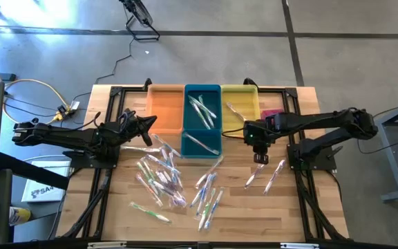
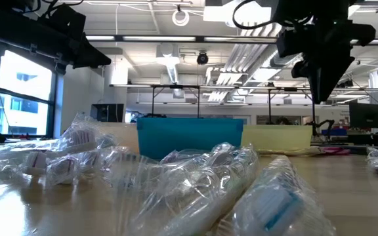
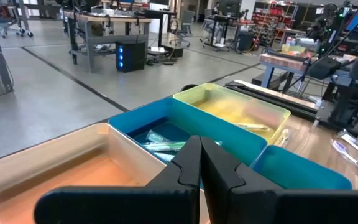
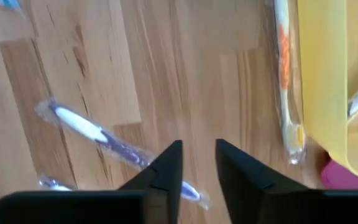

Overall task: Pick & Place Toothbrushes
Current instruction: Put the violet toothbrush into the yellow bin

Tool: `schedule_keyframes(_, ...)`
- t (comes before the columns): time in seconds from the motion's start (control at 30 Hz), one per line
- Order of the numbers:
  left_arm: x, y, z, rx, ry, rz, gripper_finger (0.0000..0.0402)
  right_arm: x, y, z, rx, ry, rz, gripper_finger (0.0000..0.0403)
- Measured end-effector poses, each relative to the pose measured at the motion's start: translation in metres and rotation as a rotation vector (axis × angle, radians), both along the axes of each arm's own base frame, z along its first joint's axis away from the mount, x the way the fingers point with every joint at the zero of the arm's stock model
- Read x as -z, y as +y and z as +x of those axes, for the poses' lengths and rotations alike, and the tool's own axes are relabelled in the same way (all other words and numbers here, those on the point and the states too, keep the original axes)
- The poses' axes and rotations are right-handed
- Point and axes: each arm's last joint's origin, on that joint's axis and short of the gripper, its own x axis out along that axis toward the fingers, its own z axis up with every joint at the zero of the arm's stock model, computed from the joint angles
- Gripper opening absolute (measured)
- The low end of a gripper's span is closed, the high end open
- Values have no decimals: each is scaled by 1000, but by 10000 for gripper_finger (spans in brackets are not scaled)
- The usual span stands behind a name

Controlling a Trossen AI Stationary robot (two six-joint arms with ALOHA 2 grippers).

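— So, where's your next brush sitting relative to the right gripper (image 1: pixel 260 158)?

— Below and just ahead of it. In the right wrist view you have a purple-and-white toothbrush (image 4: pixel 114 144) lying diagonally on the wood, its near end passing under the fingertips, which stand slightly parted with nothing between them. You'd need to turn the wrist so the jaws cross that long axis.

— And the left gripper (image 1: pixel 146 123)?

— Pinched shut and empty, hovering at the orange bin (image 1: pixel 165 108). Your right arm is clearly nearer the two brushes (image 1: pixel 264 174) on its side.

— Counts?

— Four bins: orange, two blue bins (image 1: pixel 202 119) and yellow bin (image 1: pixel 240 104). The blue ones hold several brushes, the yellow at least one; another lies just beside the yellow wall. The loose heap (image 1: pixel 161 173) mid-table is too tangled for an exact count, roughly fifteen or more.
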Motion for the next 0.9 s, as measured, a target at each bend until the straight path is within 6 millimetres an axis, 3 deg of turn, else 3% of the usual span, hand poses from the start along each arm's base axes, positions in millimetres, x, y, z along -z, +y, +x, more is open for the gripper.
schedule_keyframes(0.4, 3, 0, 0, 0, 28, 0, 0, 0, 1, 1, -36, -5, -42, 233)
schedule_keyframes(0.6, 3, 0, 0, 0, 31, 0, 0, 3, 9, 1, -94, 10, -36, 244)
schedule_keyframes(0.9, 3, 0, 0, 0, 31, 0, 0, 33, 26, -11, -172, 84, -36, 244)
